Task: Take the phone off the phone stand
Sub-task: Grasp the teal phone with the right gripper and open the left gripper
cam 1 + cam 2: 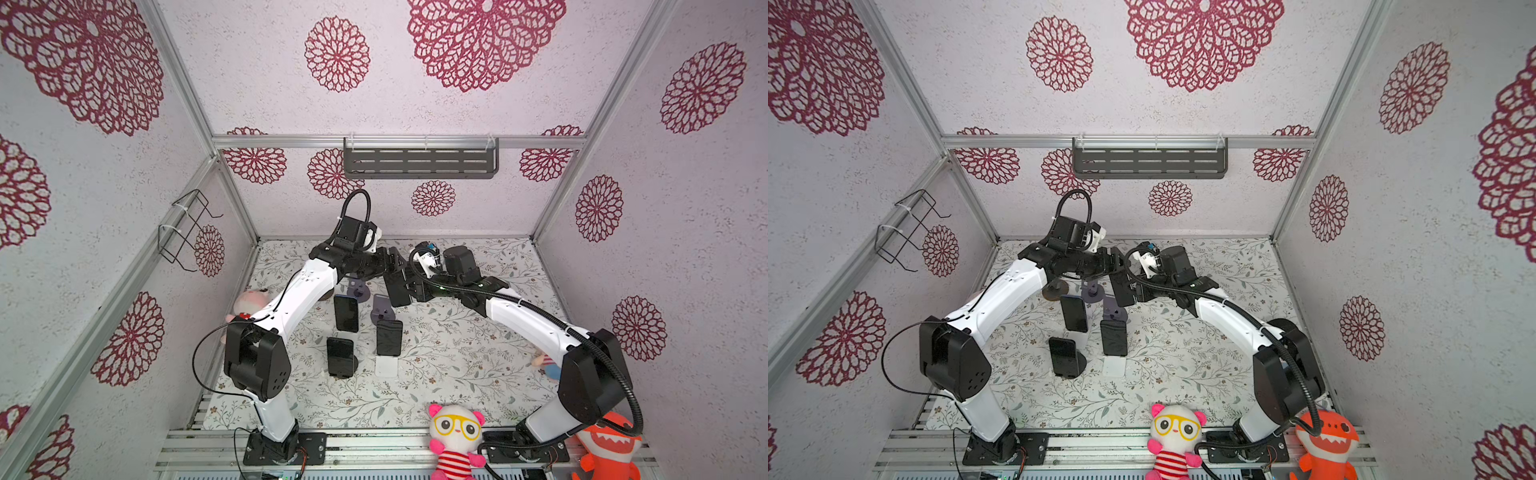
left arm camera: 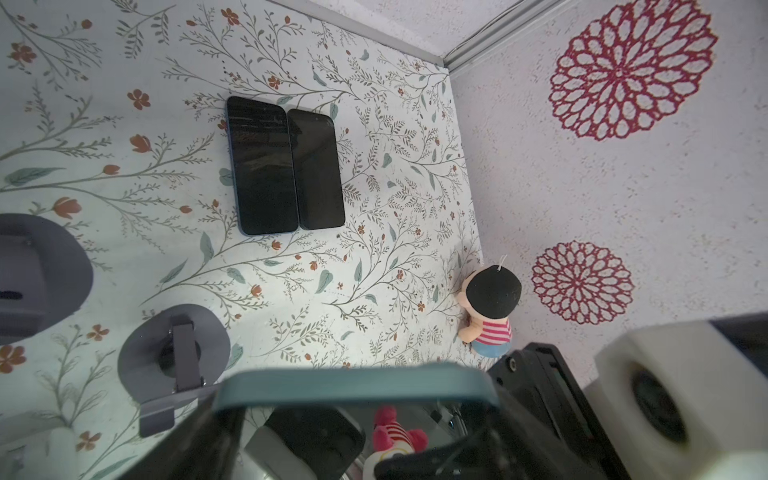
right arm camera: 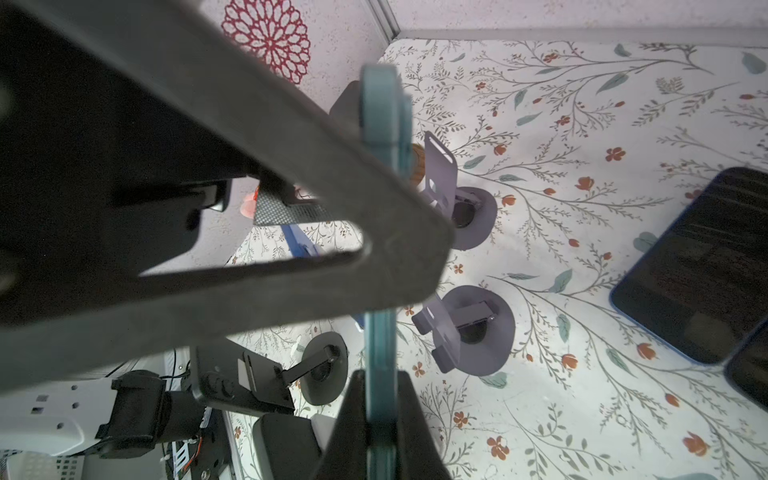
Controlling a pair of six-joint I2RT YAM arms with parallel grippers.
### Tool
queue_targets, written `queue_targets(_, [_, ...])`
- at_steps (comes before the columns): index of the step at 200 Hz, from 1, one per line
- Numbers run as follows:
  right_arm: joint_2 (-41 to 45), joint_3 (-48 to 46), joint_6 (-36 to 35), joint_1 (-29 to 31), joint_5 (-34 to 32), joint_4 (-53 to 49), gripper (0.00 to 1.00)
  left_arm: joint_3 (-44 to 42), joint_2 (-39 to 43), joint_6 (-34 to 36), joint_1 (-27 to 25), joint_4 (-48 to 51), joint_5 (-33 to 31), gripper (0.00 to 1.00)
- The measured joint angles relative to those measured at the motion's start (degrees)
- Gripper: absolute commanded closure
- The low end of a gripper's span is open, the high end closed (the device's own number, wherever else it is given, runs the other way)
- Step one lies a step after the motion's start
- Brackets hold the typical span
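Well, pinched the teal phone (image 3: 380,104) tight by its thin edge with the right gripper (image 3: 380,399), with jaws squeezed shut on it. Held it high in the air over the back of the flowery table (image 1: 457,340), off every stand, near two bare purple stands (image 3: 465,328). Had the left gripper (image 1: 395,266) round the same phone, with one big dark finger (image 3: 249,158) across it. Could not tell if that one pinched it or only sat loose around it. Could not read any writing, because of dark screens and blur. Saw two black-faced phones (image 2: 262,166) lying flat on the table, touching side by side. Saw three more phones (image 1: 346,312) standing on stands near the middle. Spotted a pink plush (image 1: 249,303) half hidden behind the left arm. Found a panda doll with yellow glasses (image 1: 456,428) and an orange shark toy (image 1: 606,449) cut off at the bottom in a top view.
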State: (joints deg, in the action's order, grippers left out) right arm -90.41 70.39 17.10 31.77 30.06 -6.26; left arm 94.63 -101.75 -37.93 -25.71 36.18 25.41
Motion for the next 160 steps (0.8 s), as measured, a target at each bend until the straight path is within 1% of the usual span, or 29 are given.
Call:
queue_targets(30, [0.0, 0.8, -0.5, -0.6, -1.9, -1.7, 1.00, -0.5, 0.8, -0.3, 0.0, -1.9, 0.1, 0.03])
queue_targets(80, [0.0, 2.3, -0.5, -2.9, -2.5, -2.2, 1.00, -1.9, 3.1, -0.2, 0.3, -3.1, -0.9, 0.03])
queue_targets(130, [0.0, 3.7, -0.6, -7.6, -2.2, -7.3, 1.00, -3.9, 7.1, 2.2, 0.7, -3.8, -3.6, 0.03])
queue_targets(160, [0.4, 4.7, -1.7, -11.5, -0.5, -10.5, 1.00, -4.8, 10.6, 4.2, 0.8, -4.1, -5.9, 0.03])
